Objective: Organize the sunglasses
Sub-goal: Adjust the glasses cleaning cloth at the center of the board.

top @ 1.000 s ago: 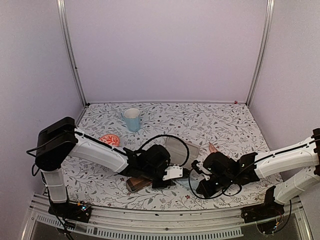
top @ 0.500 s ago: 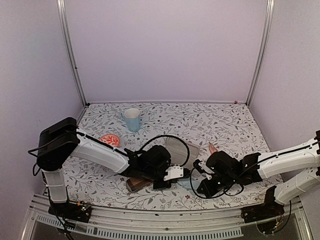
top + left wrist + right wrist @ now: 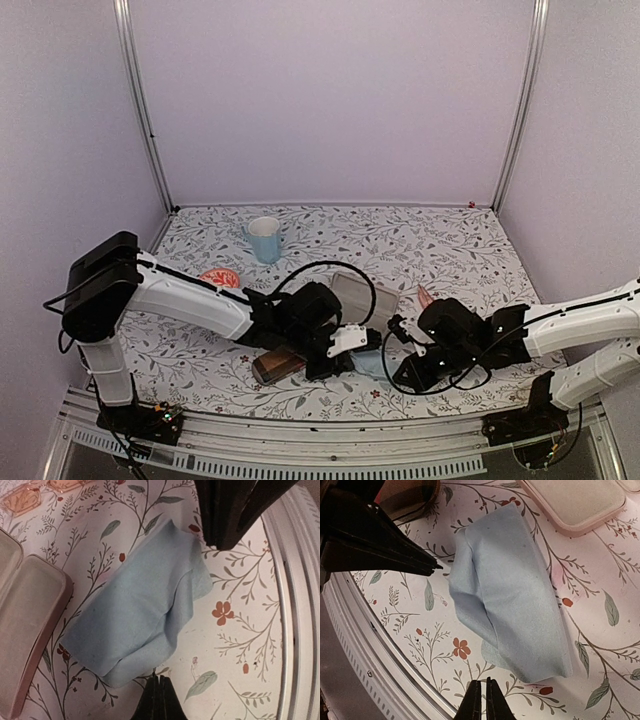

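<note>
Well, the top camera first. My left gripper (image 3: pixel 360 352) and right gripper (image 3: pixel 397 372) sit low in the middle of the frame, nearly tip to tip across the blue cloth (image 3: pixel 372 364). The open pink case (image 3: pixel 362 296) lies just above them. The brown case (image 3: pixel 278 366) is at lower left, beside my left wrist. What looks like the pale pinkish sunglasses (image 3: pixel 425 296) lies right of the pink case, apart from both grippers. The black-framed pair I cannot find in any view.

In the left wrist view, my left fingers (image 3: pixel 159 700) are pressed together at the bottom edge, their tip right at the cloth's lower hem. I cannot tell whether any fabric is caught between them. Pale lenses peek in at the upper left corner, outside the pink case along the left edge.

In the right wrist view, my right fingers (image 3: pixel 475 702) are together on nothing, with only a hairline between them. They hover over the table (image 3: pixel 410 615) just below the cloth's lower edge. My left gripper points in from the upper left, its tip at the cloth's crumpled left edge.

I judge the step in hand to be dealing with the cloth, with the sunglasses not yet started. The next move calls for a sure pinch on that hem. I would lift gently with the left and, if the cloth doesn't follow, part the jaws and bite deeper. The right must spread before it can help.
</note>
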You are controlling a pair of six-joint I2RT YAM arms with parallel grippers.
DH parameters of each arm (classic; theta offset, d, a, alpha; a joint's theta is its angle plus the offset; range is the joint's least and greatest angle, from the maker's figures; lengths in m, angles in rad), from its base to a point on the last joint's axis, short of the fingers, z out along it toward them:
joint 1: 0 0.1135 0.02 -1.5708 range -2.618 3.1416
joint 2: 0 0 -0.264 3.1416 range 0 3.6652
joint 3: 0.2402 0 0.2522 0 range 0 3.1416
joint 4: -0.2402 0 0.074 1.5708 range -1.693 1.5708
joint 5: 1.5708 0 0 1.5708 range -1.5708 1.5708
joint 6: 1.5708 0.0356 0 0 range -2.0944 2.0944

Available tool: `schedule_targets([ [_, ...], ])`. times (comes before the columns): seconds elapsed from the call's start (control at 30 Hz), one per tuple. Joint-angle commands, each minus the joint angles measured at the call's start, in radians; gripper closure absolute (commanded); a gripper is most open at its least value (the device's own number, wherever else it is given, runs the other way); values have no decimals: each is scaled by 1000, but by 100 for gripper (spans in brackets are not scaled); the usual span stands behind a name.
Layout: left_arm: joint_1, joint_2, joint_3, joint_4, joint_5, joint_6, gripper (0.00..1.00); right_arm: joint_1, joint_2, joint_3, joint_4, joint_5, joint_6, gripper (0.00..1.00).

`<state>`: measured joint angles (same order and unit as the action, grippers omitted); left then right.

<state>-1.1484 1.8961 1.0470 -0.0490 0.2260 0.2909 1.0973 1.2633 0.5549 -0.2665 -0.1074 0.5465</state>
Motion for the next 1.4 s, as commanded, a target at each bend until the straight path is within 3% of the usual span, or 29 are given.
schedule_targets([
  [0.0,-14,-76,45,-97,84,-97,100,-13,-42,-17,25,-20,-2,94],
  [0.17,-14,-90,44,-106,54,-100,100,-16,-53,-25,33,-26,0,93],
  [0.33,-15,-52,33,-56,-40,-37,80,-21,-65,-32,36,-28,-1,93],
  [0.43,-16,-30,23,-18,-101,13,76,-28,-80,-39,35,-31,0,92],
  [1.07,-56,18,-13,58,-134,196,70,-47,-66,-48,54,-55,-10,92],
  [1.37,-82,53,-13,97,-226,258,70,-48,-58,-65,78,-74,-4,91],
])
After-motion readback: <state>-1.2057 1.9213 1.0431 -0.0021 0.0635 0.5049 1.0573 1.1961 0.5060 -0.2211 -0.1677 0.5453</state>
